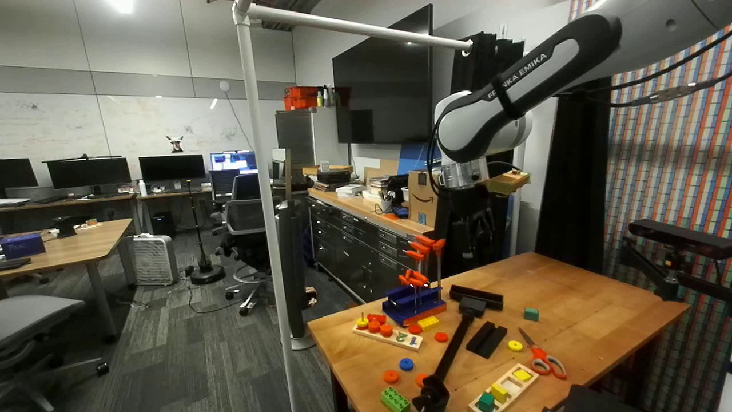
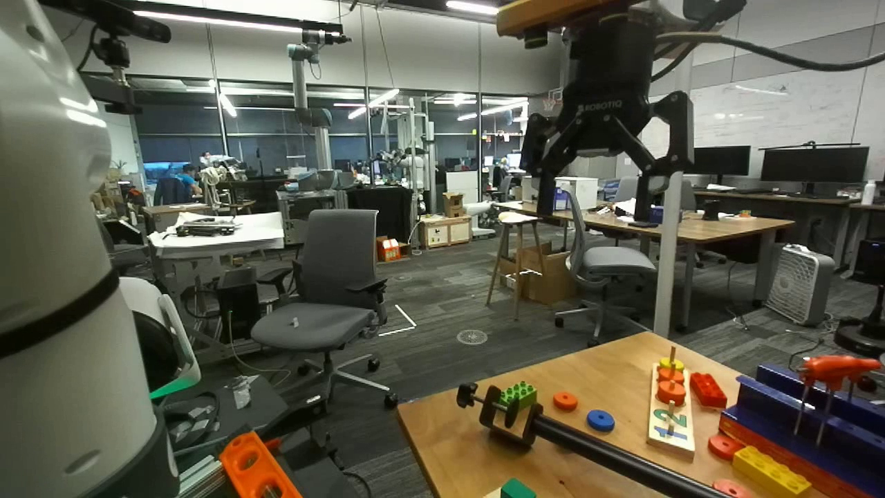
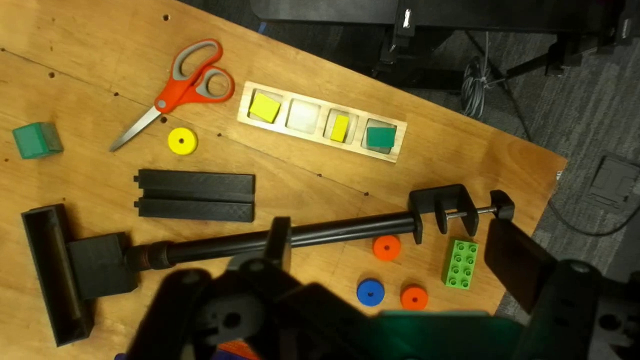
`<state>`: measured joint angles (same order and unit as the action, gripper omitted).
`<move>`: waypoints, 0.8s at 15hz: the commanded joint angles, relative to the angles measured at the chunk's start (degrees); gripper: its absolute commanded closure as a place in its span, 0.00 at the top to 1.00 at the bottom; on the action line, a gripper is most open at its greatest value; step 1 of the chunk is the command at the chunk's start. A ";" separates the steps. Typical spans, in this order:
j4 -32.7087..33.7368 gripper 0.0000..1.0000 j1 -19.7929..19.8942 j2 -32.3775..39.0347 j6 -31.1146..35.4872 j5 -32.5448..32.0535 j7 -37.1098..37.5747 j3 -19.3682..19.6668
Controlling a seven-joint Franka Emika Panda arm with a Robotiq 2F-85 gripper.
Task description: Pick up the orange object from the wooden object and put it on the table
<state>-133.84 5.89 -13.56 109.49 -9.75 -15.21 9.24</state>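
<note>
A narrow wooden number board (image 1: 403, 339) lies on the light-brown table (image 1: 600, 309) and shows in both exterior views (image 2: 679, 445). Two orange ring pieces (image 1: 386, 331) sit on its pegs beside a yellow one; they also show in an exterior view (image 2: 671, 395). In the wrist view the board is out of sight. My gripper (image 2: 596, 211) is open and empty, fingers pointing down, high above the table (image 2: 588, 373). In the wrist view the open fingers (image 3: 397, 252) frame loose discs on the table (image 3: 310, 200) far below. In an exterior view the gripper (image 1: 472, 249) is dark against a black curtain.
A blue stand (image 1: 412, 306) with upright orange-handled tools stands beside the board. A black clamp pole (image 3: 345, 232), green brick (image 3: 460, 265), blue disc (image 3: 370, 292), loose orange discs (image 3: 386, 248), scissors (image 3: 175, 95), black grooved block (image 3: 197, 195) and wooden block tray (image 3: 303, 116) lie around.
</note>
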 commanded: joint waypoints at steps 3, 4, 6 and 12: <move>-1.89 1.00 0.29 7.35 18.16 -4.54 1.34 -0.80; -1.59 1.00 0.34 9.92 21.84 -4.49 0.86 -0.65; -0.35 1.00 0.45 15.36 28.08 -2.60 -0.59 -0.39; 8.06 1.00 2.14 30.84 36.72 5.34 -5.65 -2.56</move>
<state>-132.61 6.25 9.86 144.45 -8.41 -17.59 8.64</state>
